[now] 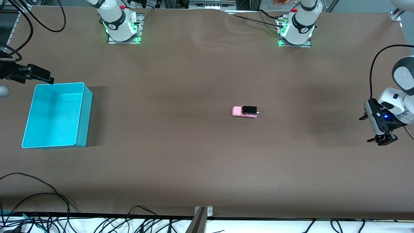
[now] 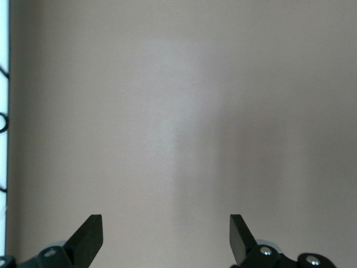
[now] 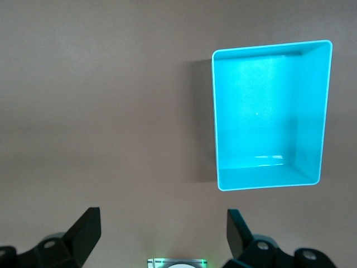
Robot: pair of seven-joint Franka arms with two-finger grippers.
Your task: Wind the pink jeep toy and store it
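The pink jeep toy (image 1: 245, 111), tiny with a black ribbed roof, stands on its wheels on the brown table near the middle, a little toward the left arm's end. Neither wrist view shows it. My left gripper (image 1: 372, 128) hangs open over the table at the left arm's end, well apart from the jeep. In the left wrist view the left gripper (image 2: 166, 231) has only bare table between its fingers. My right gripper (image 1: 38, 75) is up over the right arm's end by the bin. It stands open and empty in the right wrist view (image 3: 164, 223).
An empty turquoise bin (image 1: 58, 115) (image 3: 262, 111) sits at the right arm's end of the table. The two arm bases (image 1: 121, 26) (image 1: 296, 29) stand along the table edge farthest from the front camera. Loose cables (image 1: 38, 207) and a metal bracket (image 1: 203, 212) lie at the nearest edge.
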